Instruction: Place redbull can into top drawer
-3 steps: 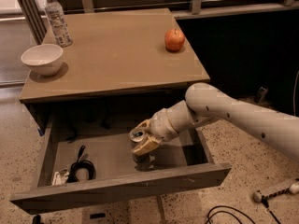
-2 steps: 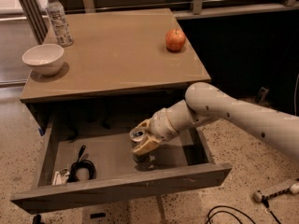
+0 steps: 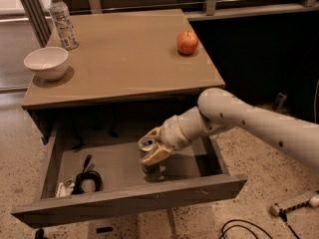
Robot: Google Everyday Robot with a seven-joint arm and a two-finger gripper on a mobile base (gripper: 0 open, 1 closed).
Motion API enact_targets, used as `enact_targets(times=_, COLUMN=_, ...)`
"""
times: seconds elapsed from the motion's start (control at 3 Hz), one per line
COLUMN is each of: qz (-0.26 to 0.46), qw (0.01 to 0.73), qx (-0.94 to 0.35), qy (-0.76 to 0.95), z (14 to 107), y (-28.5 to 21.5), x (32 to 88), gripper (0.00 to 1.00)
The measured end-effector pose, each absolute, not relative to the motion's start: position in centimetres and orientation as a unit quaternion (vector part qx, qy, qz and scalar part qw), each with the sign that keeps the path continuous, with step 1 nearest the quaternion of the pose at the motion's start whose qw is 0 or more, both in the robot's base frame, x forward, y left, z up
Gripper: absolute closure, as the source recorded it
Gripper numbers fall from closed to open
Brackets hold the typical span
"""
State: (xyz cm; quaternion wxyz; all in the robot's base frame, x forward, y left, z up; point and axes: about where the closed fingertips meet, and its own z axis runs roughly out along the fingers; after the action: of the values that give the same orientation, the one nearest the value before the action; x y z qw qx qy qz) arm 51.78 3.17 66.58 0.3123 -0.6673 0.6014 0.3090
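The top drawer is pulled wide open below the tabletop, its grey floor showing. The redbull can stands upright inside the drawer, right of the middle, its silver top with pull tab facing up and its base at the drawer floor. My gripper reaches down into the drawer from the right on the white arm, and its tan fingers are opening around the can's body.
A black coiled cable and a small white item lie in the drawer's left part. On the tabletop stand a red apple, a white bowl and a clear water bottle. Cables lie on the floor at the right.
Nothing has visibly moved, but the gripper is now opening around the can in the drawer.
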Motion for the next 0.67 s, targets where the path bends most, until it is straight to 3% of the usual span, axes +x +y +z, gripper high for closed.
enact_targets(times=0.67, qz=0.309, qw=0.312, qx=-0.667, qy=0.601, z=66.57, y=3.18, x=51.78, gripper=0.11)
